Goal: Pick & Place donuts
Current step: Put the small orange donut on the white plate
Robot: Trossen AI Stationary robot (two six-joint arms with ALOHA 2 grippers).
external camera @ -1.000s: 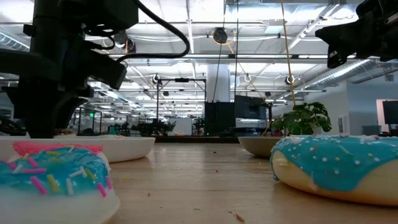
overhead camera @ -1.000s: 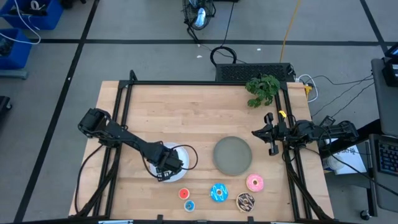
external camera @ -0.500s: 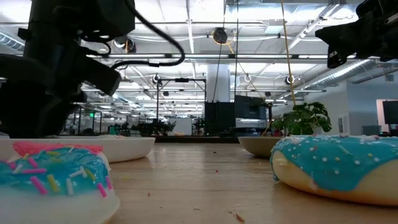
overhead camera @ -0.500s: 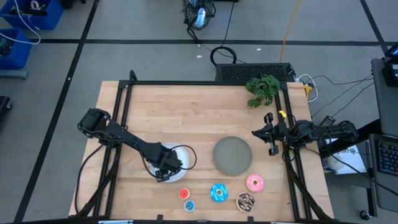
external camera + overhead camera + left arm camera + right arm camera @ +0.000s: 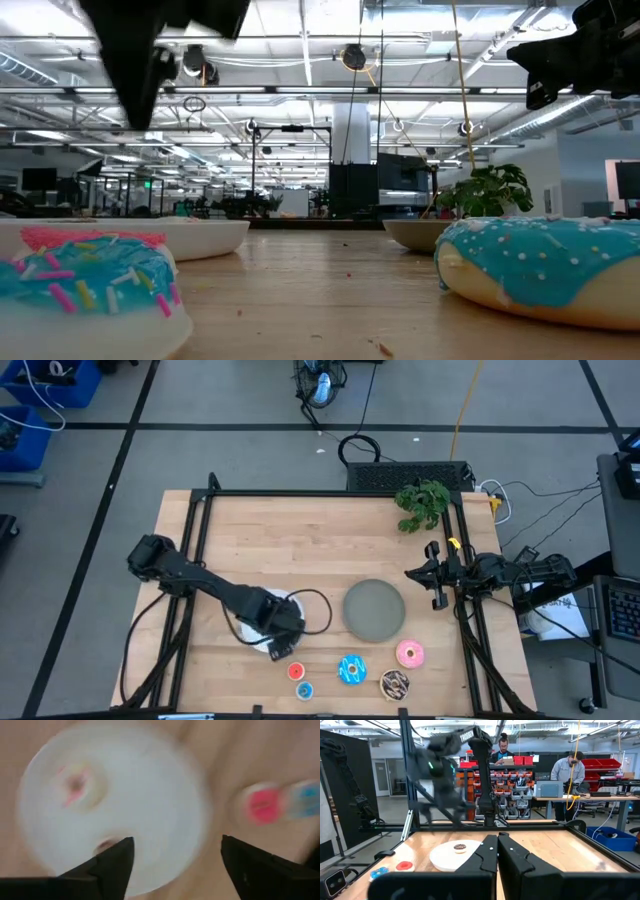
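My left gripper (image 5: 282, 650) (image 5: 177, 845) hangs open over the near rim of the white plate (image 5: 258, 637) (image 5: 150, 795) and touches nothing. On that plate lie a tiny whitish-pink donut (image 5: 75, 782) and a tiny brown donut (image 5: 460, 847). The tiny red donut (image 5: 296, 671) (image 5: 262, 805) and the tiny blue donut (image 5: 305, 689) lie on the table just past the gripper. Along the near edge sit the larger blue donut (image 5: 351, 669), pink donut (image 5: 409, 653) and brown sprinkled donut (image 5: 395, 682). My right gripper (image 5: 430, 575) (image 5: 497, 850) waits shut at the table's right edge.
A grey plate (image 5: 375, 608) sits right of the white plate, with nothing on it. A green plant (image 5: 422, 503) stands at the far right corner. A black frame runs along the table's left, far and right sides. People stand in the room beyond the table.
My left gripper has risen from the white plate and swung toward the table's near edge and right, toward the tiny red donut. In the low view it has lifted out of the plate region. The donuts and plates have stayed in place.
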